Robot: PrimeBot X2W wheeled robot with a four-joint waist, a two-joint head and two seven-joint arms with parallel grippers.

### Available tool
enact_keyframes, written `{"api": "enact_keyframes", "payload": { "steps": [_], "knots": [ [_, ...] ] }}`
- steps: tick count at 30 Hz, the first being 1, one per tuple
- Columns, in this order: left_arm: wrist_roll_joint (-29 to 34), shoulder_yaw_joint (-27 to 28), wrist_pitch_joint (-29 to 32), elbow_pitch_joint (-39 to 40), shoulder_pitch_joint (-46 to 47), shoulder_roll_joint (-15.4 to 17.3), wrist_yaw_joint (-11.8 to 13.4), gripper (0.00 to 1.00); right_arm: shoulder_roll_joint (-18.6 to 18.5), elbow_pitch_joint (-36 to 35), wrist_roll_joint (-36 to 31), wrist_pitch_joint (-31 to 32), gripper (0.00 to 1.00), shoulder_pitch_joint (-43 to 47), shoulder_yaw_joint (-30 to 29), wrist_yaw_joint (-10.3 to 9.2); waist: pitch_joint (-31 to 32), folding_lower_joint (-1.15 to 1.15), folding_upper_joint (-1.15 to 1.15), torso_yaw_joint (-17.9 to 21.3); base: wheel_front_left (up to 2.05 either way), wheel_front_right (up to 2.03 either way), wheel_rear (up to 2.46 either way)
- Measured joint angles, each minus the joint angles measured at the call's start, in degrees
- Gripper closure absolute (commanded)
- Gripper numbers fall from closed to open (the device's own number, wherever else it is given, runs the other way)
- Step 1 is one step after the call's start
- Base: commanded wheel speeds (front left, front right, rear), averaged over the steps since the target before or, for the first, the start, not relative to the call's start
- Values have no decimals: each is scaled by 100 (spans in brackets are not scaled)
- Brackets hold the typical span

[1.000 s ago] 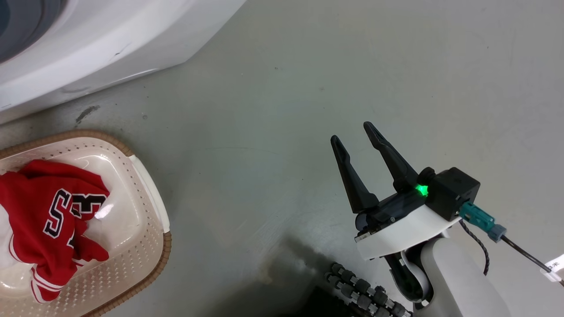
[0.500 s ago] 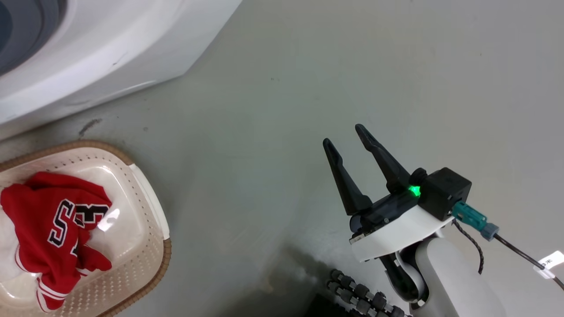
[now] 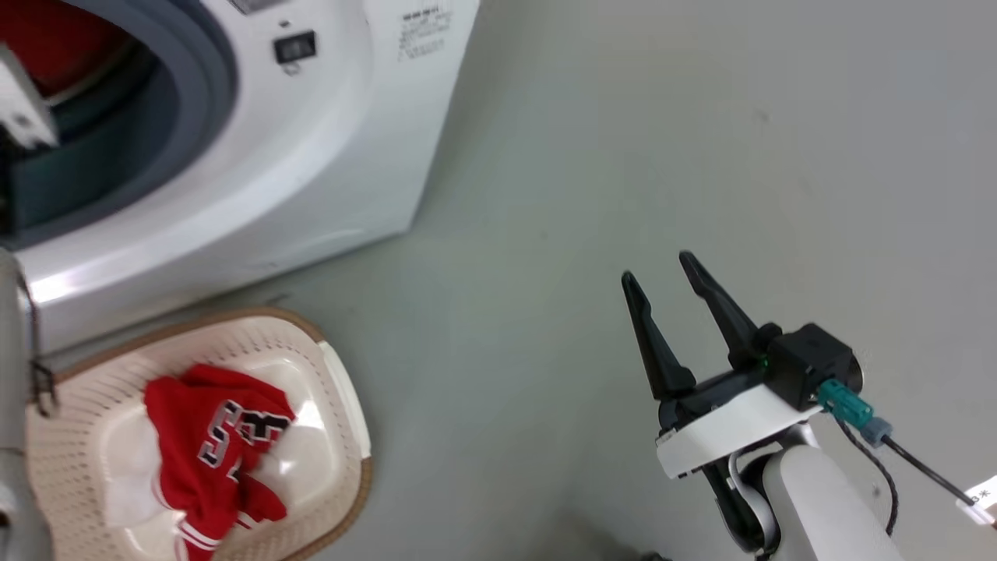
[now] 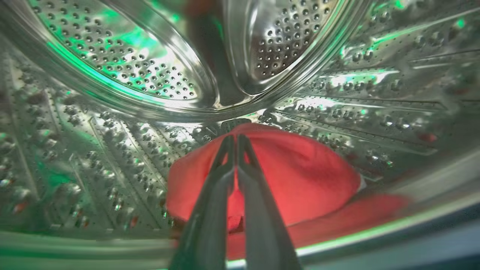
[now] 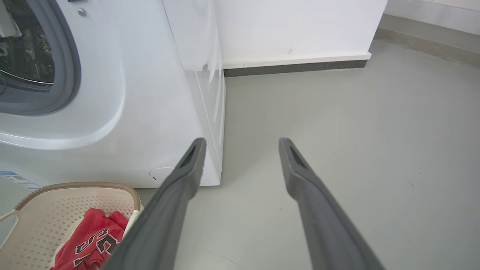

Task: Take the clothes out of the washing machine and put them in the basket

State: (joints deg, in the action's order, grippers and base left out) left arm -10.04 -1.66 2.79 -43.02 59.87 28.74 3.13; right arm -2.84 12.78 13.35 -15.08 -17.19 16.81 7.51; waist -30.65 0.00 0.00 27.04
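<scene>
Jaws of the left gripper (image 4: 235, 138) sit pressed together over red cloth (image 4: 300, 176) on the drum (image 4: 112, 75) floor, hold unclear; the right gripper (image 3: 657, 266) gapes wide, empty.
Head camera now looks higher than before, onto the washing machine (image 3: 311, 156); one jersey (image 3: 210, 444) lies mid-basket (image 3: 195, 319), so a second piece looks due.

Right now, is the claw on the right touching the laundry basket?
Apart. In the head view, a wide stretch of bare floor lies between the right gripper and the basket.
</scene>
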Motion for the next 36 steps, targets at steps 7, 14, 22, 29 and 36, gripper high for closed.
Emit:
{"api": "enact_keyframes", "payload": {
  "steps": [7,14,22,29,36],
  "knots": [
    [-356,63,-1144,-394,-851,-533,-164,100,1,167,-301,0,0,375,-229,0,903,0,0,-388,0,0,0],
    [-628,126,-1696,-194,-1522,-927,-397,100,0,216,-467,57,0,717,-452,0,1676,-1,0,-795,0,0,0],
    [-631,97,-1768,1284,-2412,-1380,-421,100,-1,-30,-589,254,0,1049,-744,0,2220,-2,0,-1262,0,0,0],
    [-493,-93,-1757,3318,-3025,-1627,-309,100,-2,-292,-681,407,0,1200,-913,0,2456,-2,0,-1618,0,0,0],
    [-397,-276,-1273,5080,-3844,-1727,-49,100,-2,-443,-688,486,0,1289,-900,0,2528,-1,0,-1736,0,0,0]
  ]
}}
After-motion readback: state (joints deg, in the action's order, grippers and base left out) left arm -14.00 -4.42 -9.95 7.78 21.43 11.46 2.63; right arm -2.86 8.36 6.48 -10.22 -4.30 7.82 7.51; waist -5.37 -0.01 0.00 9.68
